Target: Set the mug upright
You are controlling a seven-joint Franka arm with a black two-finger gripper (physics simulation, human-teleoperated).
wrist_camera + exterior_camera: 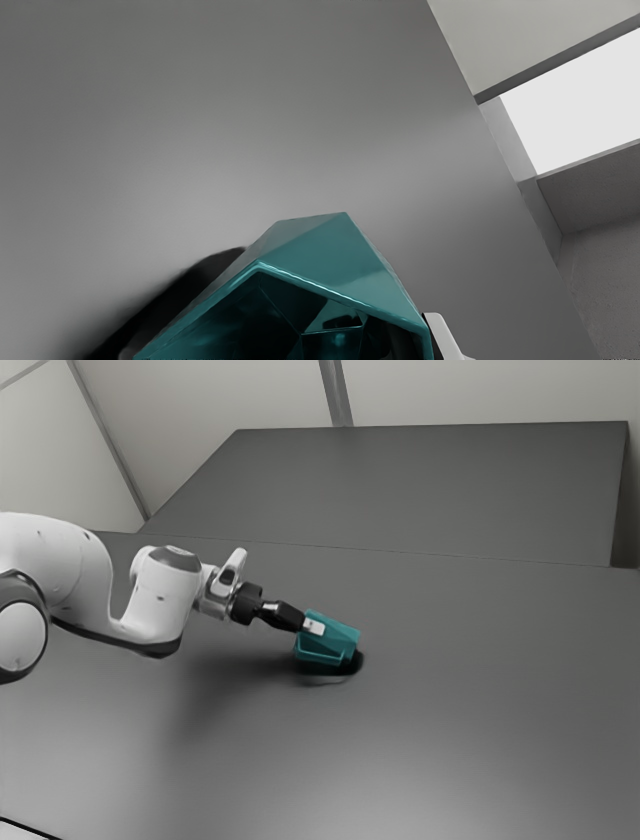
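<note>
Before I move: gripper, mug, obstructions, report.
Gripper shut on mug. Mug tilted, not upright, mouth toward the gripper. Possible snag: table close beneath the mug.

Muted light — pale glare (440, 800) on the tabletop (480, 660) (one shadow (215, 690) blurs softly).

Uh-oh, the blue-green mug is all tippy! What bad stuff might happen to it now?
The mug leans, so if the end effector let go now, it might topple instead of standing up.

It's held by its slanted sides, near the open end, so it may slip or twist while turning.

Its low edge is close to the table, so it might bump or scrape there.
</note>
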